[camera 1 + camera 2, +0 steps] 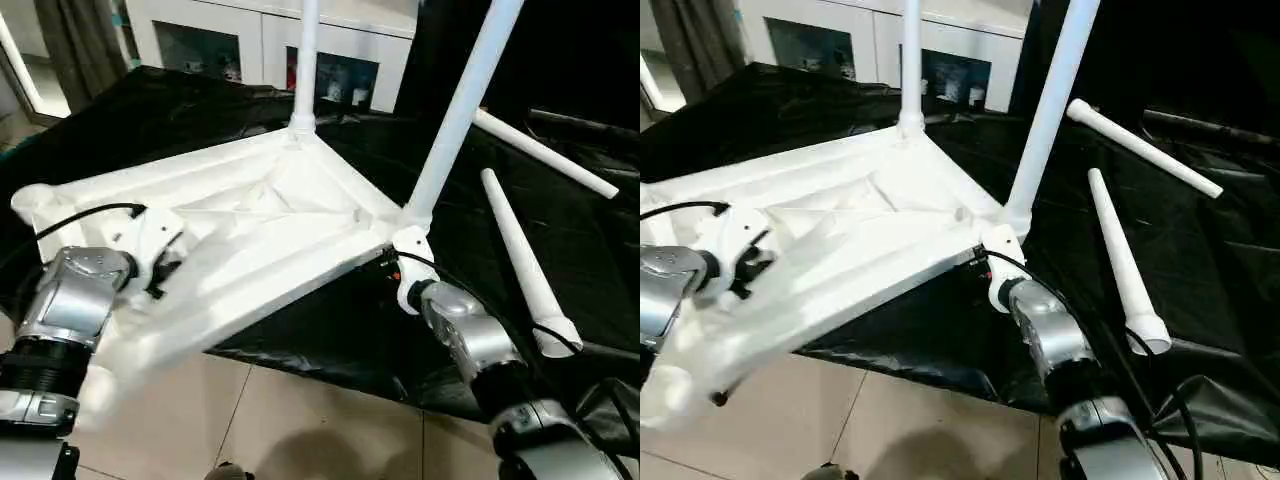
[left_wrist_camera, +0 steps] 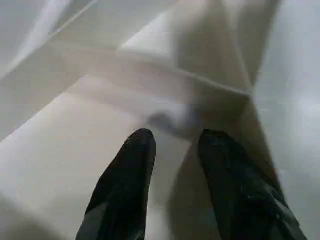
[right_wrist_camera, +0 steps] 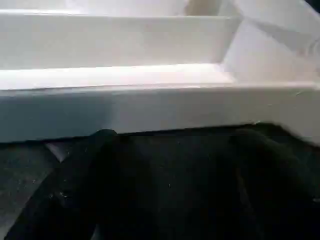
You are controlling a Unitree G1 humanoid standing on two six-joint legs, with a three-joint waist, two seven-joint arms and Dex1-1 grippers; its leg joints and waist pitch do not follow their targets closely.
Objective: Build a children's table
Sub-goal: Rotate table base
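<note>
White tabletop [image 1: 250, 230] upside down on black-covered worktop [image 1: 560, 230], two legs [image 1: 462, 105] upright in sockets, two spare legs [image 1: 520, 260] lying beside, left claw [image 2: 175, 150] released over underside, right claw [image 3: 172, 145] spread wide at rim.

Tabletop [image 1: 250, 215] smooth white plastic; sheet [image 1: 560, 250] glossy black plastic.
</note>
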